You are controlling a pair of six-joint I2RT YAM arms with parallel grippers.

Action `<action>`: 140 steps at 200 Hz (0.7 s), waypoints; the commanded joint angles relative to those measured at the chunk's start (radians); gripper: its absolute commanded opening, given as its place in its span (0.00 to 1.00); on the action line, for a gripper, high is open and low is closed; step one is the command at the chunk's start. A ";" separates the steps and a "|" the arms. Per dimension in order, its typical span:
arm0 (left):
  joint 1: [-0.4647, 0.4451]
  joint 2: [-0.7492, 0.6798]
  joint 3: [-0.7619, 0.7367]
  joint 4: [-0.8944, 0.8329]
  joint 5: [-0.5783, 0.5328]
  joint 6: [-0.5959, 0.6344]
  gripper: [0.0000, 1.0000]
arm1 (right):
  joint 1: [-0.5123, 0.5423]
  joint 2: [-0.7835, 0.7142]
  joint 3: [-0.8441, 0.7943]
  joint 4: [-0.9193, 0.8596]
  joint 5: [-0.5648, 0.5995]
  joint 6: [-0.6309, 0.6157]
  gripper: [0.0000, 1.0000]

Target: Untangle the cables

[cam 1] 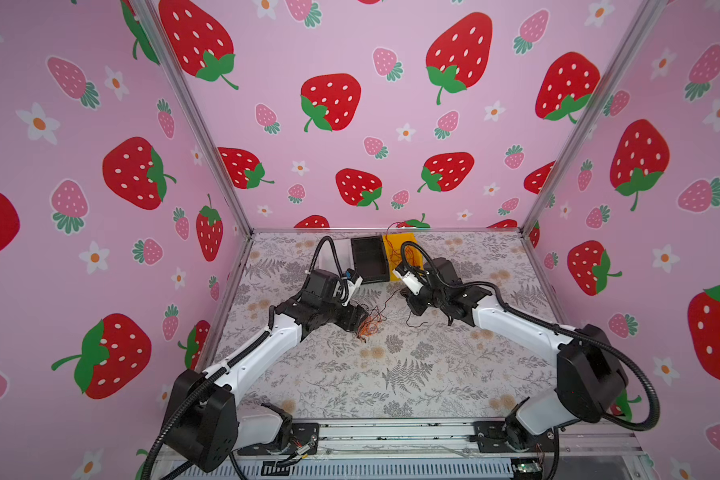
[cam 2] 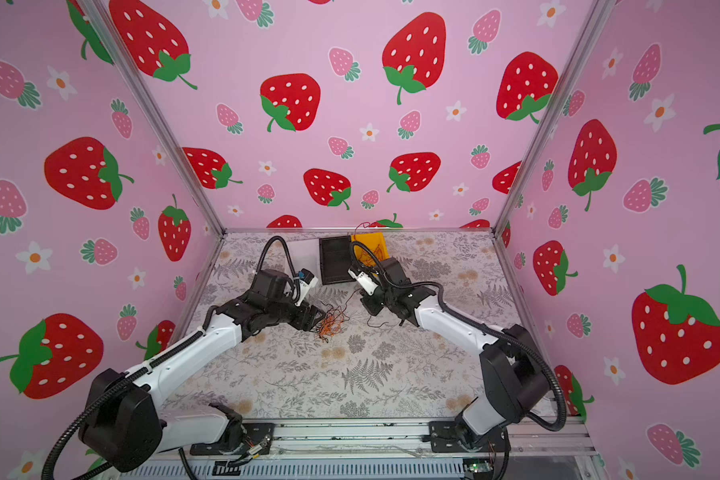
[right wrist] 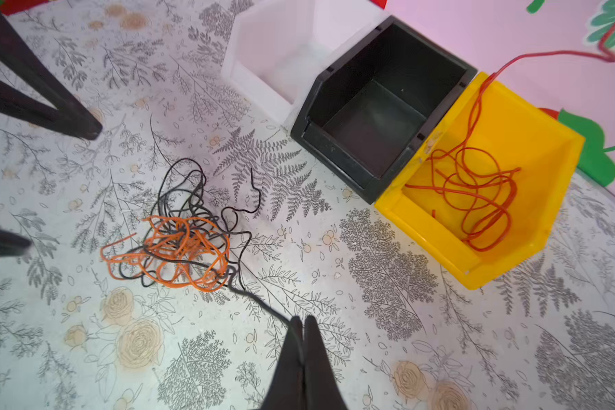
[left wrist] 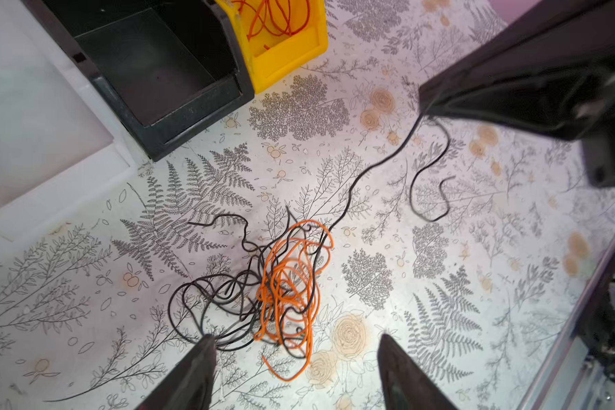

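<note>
Hovering open, the left tool (left wrist: 296, 339) straddles the near edge of a loose tangle of thin black and orange wires (left wrist: 284, 284) on the floral-printed tabletop (left wrist: 441, 319), probably poised to pin the bundle. One black strand (right wrist: 260, 301) leads rightward into the right tool (right wrist: 303, 319), clamped shut on it, seemingly to draw it free. Behind, a yellow plastic bin (right wrist: 430, 241) holds a coiled red wire (right wrist: 476, 198), likely already sorted.
</note>
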 commanded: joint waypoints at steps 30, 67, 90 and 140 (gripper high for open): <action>-0.006 -0.052 0.015 -0.036 0.003 0.079 0.61 | -0.030 -0.141 0.045 -0.063 0.024 0.039 0.00; -0.042 -0.035 -0.006 0.019 0.017 0.115 0.64 | -0.034 -0.174 0.071 -0.111 0.011 0.042 0.00; -0.106 0.032 0.023 0.051 0.004 0.173 0.70 | -0.036 -0.179 0.082 -0.131 0.013 0.040 0.00; -0.136 0.196 0.053 0.299 0.133 0.166 0.64 | -0.036 -0.183 0.119 -0.172 -0.017 0.027 0.00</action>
